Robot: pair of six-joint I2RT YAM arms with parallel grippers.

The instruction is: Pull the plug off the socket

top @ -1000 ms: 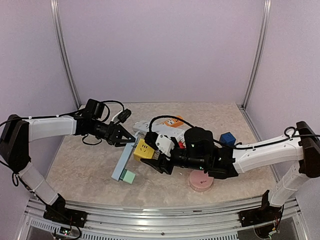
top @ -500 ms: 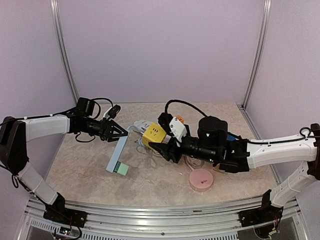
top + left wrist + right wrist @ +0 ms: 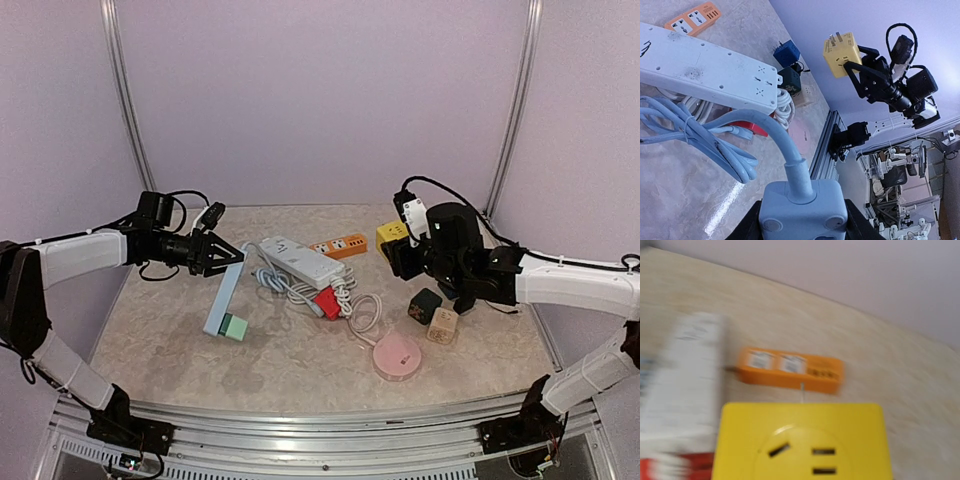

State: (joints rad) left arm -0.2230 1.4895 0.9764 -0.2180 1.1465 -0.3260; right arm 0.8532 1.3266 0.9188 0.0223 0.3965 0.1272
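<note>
The yellow plug cube [image 3: 391, 236] hangs in the air at the right, held by my right gripper [image 3: 396, 250], which is shut on it. In the right wrist view the cube [image 3: 802, 442] fills the lower frame, showing its slotted face. From the left wrist the cube [image 3: 841, 47] shows bare prongs, well clear of the socket. The socket is a light blue strip [image 3: 224, 296]; its far end is lifted and its near end rests on the table. My left gripper [image 3: 216, 256] is shut on its cable end [image 3: 802, 207].
A white power strip [image 3: 300, 258] with coiled cable, an orange strip [image 3: 340, 244] and a red plug [image 3: 328, 300] lie mid-table. A green cube [image 3: 236, 327] sits at the blue strip's low end. A pink disc [image 3: 397, 357], dark green cube [image 3: 424, 303] and beige cube [image 3: 442, 325] lie right.
The yellow cube has come away from the blue strip; my right arm carried it far to the right. My left gripper drew the strip a little leftward.
</note>
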